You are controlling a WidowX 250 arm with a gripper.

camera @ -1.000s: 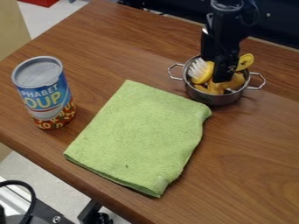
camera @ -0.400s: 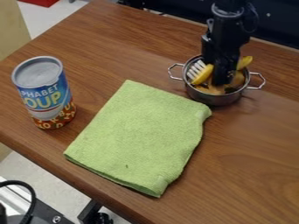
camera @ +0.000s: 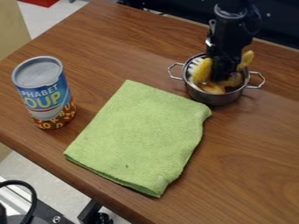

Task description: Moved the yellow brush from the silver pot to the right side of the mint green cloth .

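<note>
gripper: black gripper (camera: 220,78) pointed down into the pot, its lower end set between yellow pieces — wide, narrow or clamped on something cannot be told, nor can contact with the brush
arm: black arm (camera: 234,26) brought in from the top edge, right of centre, and lined up over the pot
brush: yellow brush (camera: 203,71) seated in the pot, white bristles turned toward the left wall; the yellow back is seen just beside the gripper on its left
second yellow piece: yellow piece (camera: 248,57) raised above the rim at right of the gripper; whether it is joined to the brush is hidden behind the gripper
pot: silver pot (camera: 216,99) stood upright at upper right, one wire handle (camera: 175,71) stuck out on each side
pot contents: orange-brown item (camera: 212,89) lodged low in the pot, below the brush and partly covered
cloth: green cloth (camera: 140,135) laid flat mid-table, skewed to the view; upper right corner placed near the pot, small dark speck marked on its lower part
can: soup can (camera: 48,94) stood upright at left, apart from the cloth, grey top, blue label with red below
table: brown wood-grain table (camera: 251,135), all four placed on it — pot, cloth, can directly, brush inside the pot
</note>
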